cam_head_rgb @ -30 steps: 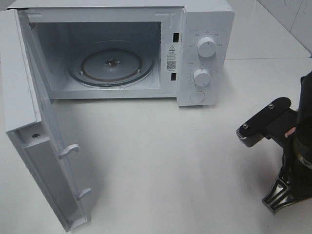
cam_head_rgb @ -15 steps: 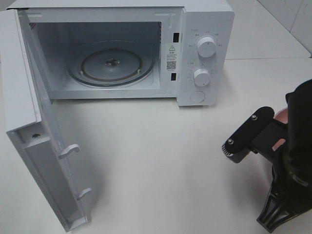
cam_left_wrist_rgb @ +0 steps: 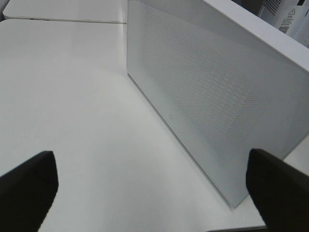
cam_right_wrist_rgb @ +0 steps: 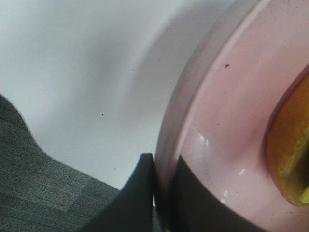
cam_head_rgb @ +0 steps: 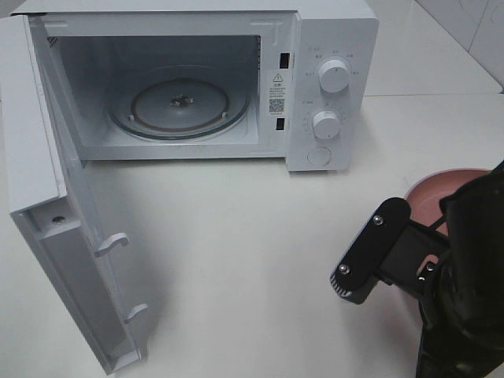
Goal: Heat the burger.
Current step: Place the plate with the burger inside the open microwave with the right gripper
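The burger (cam_right_wrist_rgb: 292,159) shows only as a golden-yellow sliver on the pink plate (cam_right_wrist_rgb: 227,116) in the right wrist view. My right gripper (cam_right_wrist_rgb: 161,193) is shut on the plate's rim, one dark finger (cam_right_wrist_rgb: 135,198) outside and one inside. In the high view the right arm (cam_head_rgb: 441,276) covers the burger, and only the plate's far rim (cam_head_rgb: 441,185) shows at the right. The white microwave (cam_head_rgb: 331,87) stands at the back with its door (cam_head_rgb: 47,197) swung open and its glass turntable (cam_head_rgb: 179,106) bare. My left gripper (cam_left_wrist_rgb: 149,188) is open and empty beside the door's outer face (cam_left_wrist_rgb: 207,96).
The open door juts out toward the table's front on the left. Two knobs (cam_head_rgb: 334,76) sit on the microwave's right panel. White tabletop (cam_head_rgb: 236,236) lies between the microwave opening and the right arm.
The right arm has moved left and toward the front, looming larger in the high view. The pink plate's rim has come into sight behind it. The microwave has not moved.
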